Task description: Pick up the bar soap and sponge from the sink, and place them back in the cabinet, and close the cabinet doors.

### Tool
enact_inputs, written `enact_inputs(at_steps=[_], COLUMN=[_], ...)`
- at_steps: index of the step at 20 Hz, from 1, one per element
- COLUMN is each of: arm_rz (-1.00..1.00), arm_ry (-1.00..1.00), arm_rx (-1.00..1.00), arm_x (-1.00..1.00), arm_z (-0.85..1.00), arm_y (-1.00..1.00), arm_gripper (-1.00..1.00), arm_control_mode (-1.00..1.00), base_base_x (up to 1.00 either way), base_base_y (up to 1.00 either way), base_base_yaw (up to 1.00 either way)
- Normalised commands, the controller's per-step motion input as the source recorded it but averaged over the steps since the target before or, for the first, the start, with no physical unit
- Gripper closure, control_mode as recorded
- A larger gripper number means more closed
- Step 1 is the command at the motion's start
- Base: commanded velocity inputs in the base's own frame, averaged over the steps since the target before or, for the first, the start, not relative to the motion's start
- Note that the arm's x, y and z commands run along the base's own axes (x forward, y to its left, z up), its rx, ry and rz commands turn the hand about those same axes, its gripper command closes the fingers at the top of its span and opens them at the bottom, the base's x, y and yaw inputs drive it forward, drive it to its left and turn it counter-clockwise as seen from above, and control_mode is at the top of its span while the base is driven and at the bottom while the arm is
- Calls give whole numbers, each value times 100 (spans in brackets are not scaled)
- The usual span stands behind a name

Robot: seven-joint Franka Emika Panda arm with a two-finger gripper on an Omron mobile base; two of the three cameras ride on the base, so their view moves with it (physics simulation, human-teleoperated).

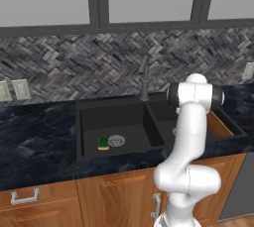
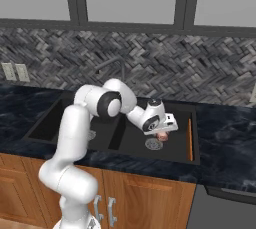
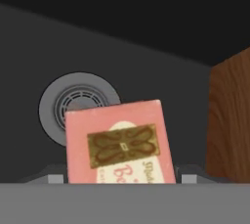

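1. The gripper (image 2: 163,132) hangs low in the right basin of the sink (image 2: 131,149), just above its drain (image 2: 153,144).
2. The bar soap (image 3: 119,142) sits between the fingers, apparently clamped, though the fingertips are mostly hidden.
3. The sponge (image 1: 103,143) lies on the left basin's floor, just left of that basin's drain (image 1: 116,141).
4. A brown board (image 2: 190,139) leans against the sink's right wall.

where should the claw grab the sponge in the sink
The sponge lies flat on the floor of the left basin of the sink, beside the drain. Come straight down from above and pinch its two long side faces; the drain side looks free, and the block is low and rectangular.
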Motion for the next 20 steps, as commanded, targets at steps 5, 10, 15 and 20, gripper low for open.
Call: enact_inputs(at_steps=[5,10,15,20], arm_rz=[-15,-14,-11,-9], arm_ry=[0,-2,-6,-10], arm_rx=[0,0,0,0], arm_x=[-33,-44,-27,-17], arm_z=[49,51,56,57], arm_y=[4,15,23,26], arm_gripper=[100,100,100,100], arm_control_mode=[-100,-100,-100,-100], base_base_x=[0,0,0,0], base_base_y=[0,0,0,0], base_base_yaw=[0,0,0,0])
